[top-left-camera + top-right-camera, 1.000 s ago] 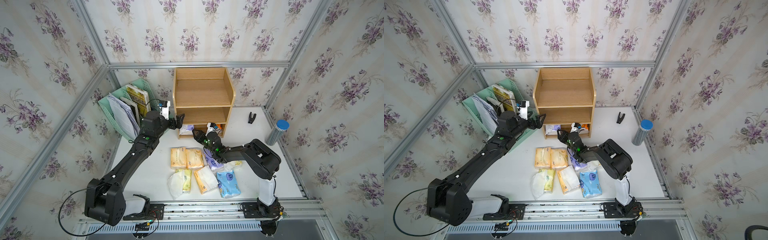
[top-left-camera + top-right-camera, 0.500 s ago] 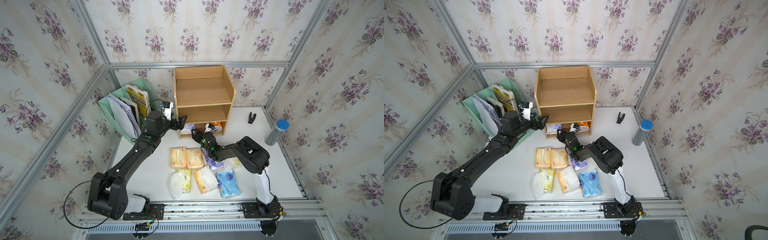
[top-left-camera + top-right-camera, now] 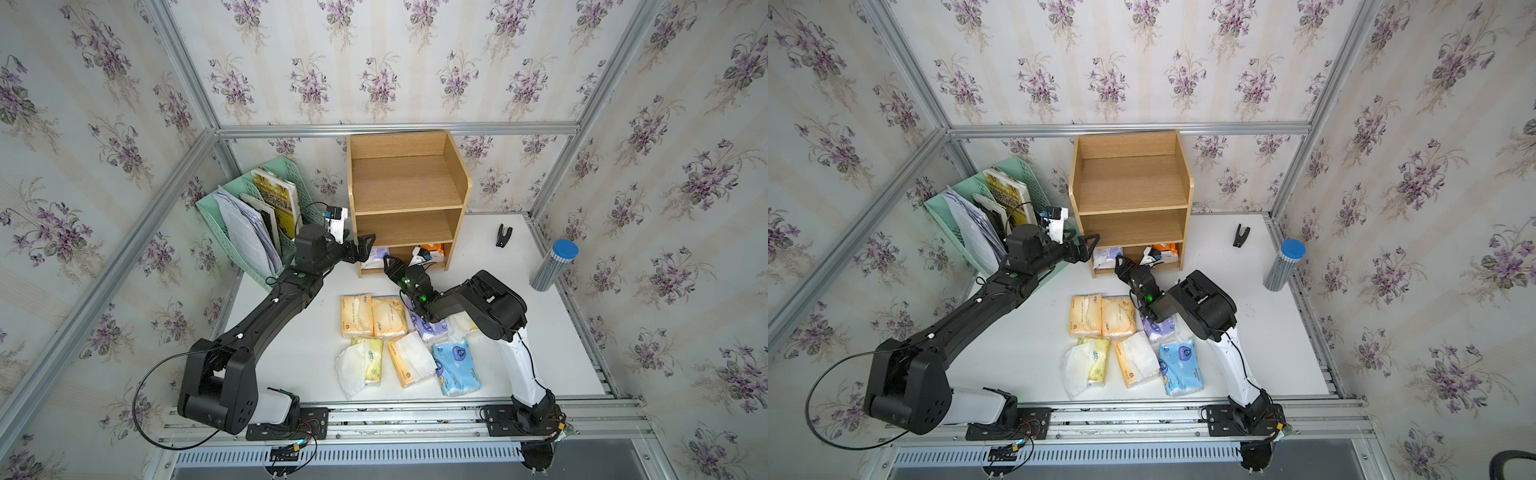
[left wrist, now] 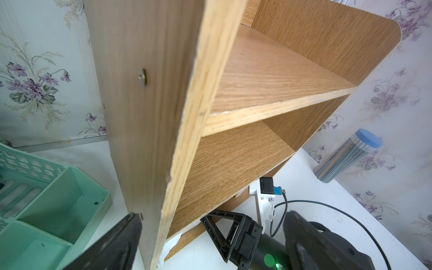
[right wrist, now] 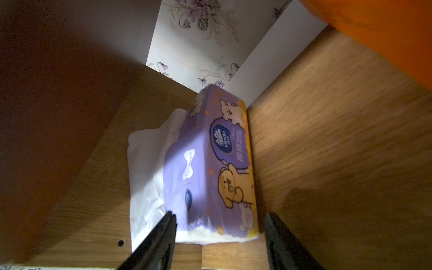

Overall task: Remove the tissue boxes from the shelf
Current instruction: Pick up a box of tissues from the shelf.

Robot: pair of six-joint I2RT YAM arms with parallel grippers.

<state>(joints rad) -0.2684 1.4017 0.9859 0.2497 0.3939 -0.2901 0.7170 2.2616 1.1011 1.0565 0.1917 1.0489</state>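
Note:
The wooden shelf point(image 3: 405, 199) point(image 3: 1131, 195) stands at the back; its upper two tiers are bare. In the bottom tier lie a purple tissue pack point(image 3: 376, 255) point(image 5: 210, 163) with white tissue sticking out, and a bright orange one point(image 3: 432, 251) point(image 5: 385, 35). My right gripper point(image 3: 390, 266) point(image 5: 218, 218) is open at the tier's mouth, its fingers either side of the purple pack's near end. My left gripper point(image 3: 361, 249) point(image 4: 212, 214) is open, straddling the front edge of the shelf's left side panel point(image 4: 163, 117). Several tissue packs point(image 3: 388, 318) lie on the table in front.
A mint green file rack point(image 3: 249, 224) point(image 4: 46, 198) with papers and a book stands left of the shelf, close behind my left arm. A black clip point(image 3: 503, 235) and a blue-lidded cylinder point(image 3: 555, 266) point(image 4: 348, 156) are on the right.
My right gripper has pushed forward into the bottom tier's mouth and its jaws have widened slightly. My left gripper has stayed at the shelf's left side panel.

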